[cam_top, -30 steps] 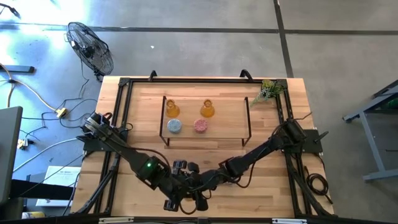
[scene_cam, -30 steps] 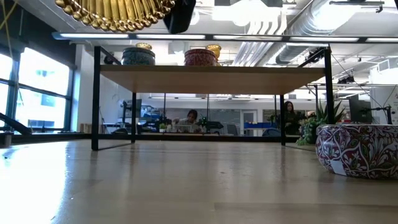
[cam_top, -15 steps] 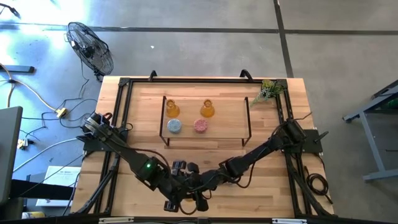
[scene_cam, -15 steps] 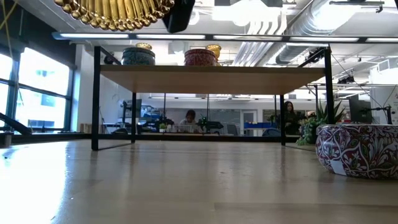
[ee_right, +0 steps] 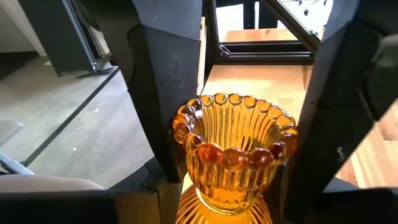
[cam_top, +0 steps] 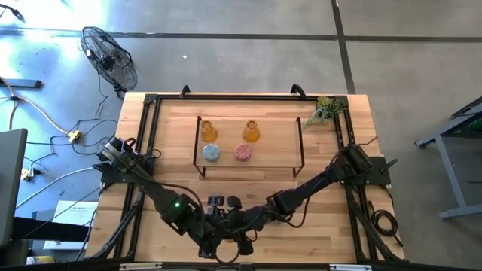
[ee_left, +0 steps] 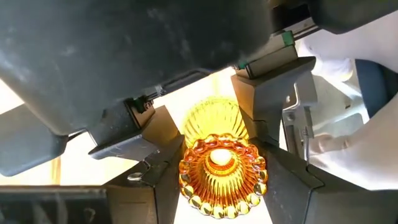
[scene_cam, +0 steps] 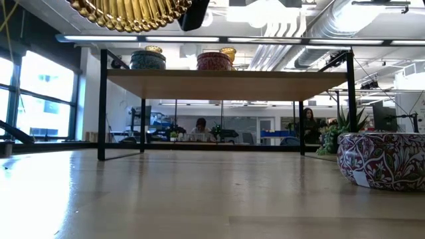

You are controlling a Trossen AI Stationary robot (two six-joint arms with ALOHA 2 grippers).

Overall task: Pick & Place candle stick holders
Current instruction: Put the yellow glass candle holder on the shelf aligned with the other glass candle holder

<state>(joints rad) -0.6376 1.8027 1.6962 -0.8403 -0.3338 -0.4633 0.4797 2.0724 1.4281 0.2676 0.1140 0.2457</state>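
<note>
Near the wooden table's (cam_top: 324, 162) front edge, a ribbed amber glass candle stick holder (ee_right: 233, 155) is pinched at once by the left gripper (ee_left: 214, 180) and right gripper (ee_right: 239, 168), the black-framed wooden shelf (cam_top: 275, 154) lying well beyond both

Daylight enters from the windows (scene_cam: 40, 99) on one side and washes the floor (cam_top: 45, 45) blue-white. Ceiling strip lights (scene_cam: 219, 41) glare. The amber glass holder (ee_left: 221, 171) glows, backlit; its near rim is soft. The foreground tabletop (scene_cam: 199, 206) is blurred.
</note>
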